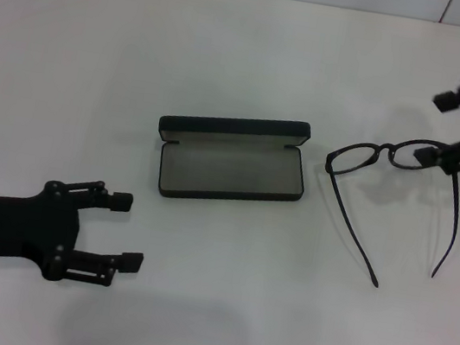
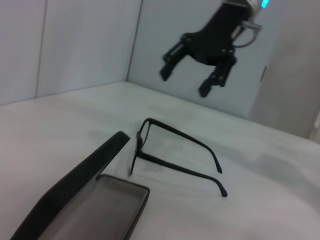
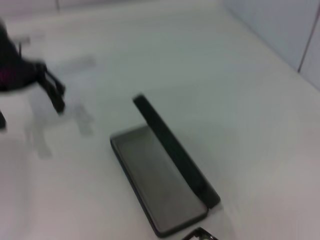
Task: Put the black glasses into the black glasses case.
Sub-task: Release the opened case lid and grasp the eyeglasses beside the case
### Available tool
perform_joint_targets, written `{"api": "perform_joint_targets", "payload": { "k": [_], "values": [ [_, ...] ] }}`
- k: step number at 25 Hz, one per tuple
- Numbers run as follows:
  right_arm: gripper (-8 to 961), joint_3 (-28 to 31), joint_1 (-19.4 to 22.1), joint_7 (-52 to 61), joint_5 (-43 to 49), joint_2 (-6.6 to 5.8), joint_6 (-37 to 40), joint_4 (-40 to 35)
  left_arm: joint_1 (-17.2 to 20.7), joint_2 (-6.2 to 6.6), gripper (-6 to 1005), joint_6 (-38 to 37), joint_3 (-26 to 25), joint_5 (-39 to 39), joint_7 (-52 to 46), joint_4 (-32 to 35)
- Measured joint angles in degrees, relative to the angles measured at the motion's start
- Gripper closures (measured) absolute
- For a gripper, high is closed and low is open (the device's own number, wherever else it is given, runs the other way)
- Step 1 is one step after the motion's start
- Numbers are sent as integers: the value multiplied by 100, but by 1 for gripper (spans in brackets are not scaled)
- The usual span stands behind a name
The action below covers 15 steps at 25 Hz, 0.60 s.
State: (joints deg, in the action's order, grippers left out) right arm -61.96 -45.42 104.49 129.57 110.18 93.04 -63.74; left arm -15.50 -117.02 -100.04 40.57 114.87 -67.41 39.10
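Observation:
The black glasses case (image 1: 232, 160) lies open in the middle of the table with its grey lining up and its lid standing at the far side; it also shows as the case (image 2: 90, 200) and the case (image 3: 165, 175). The black glasses (image 1: 390, 158) rest on the table to its right, temple arms unfolded and pointing toward me, seen as the glasses (image 2: 175, 155) from the left wrist. My right gripper (image 1: 440, 127) hangs open in the air above the frame's right end, apart from it, as the right gripper (image 2: 186, 82) shows. My left gripper (image 1: 126, 230) stands open at the front left, holding nothing.
The white table (image 1: 256, 63) runs back to a light wall. A corner of the glasses frame (image 3: 200, 234) peeks in at the edge of the right wrist view, where the left gripper (image 3: 50, 90) appears far off.

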Motion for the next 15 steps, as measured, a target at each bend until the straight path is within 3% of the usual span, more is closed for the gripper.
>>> {"api": "perform_joint_targets", "payload": {
  "k": [5, 8, 15],
  "values": [
    [75, -666, -722, -110, 917, 75, -223, 403, -37, -58, 107, 4, -3, 2, 152, 0],
    [76, -776, -1018, -372, 1226, 153, -564, 841, -25, -61, 107, 10, -15, 2, 149, -6],
    [76, -791, -1072, -985, 1358, 333, -1095, 1289, -43, -88, 107, 57, -40, 2, 116, -73]
  ]
}}
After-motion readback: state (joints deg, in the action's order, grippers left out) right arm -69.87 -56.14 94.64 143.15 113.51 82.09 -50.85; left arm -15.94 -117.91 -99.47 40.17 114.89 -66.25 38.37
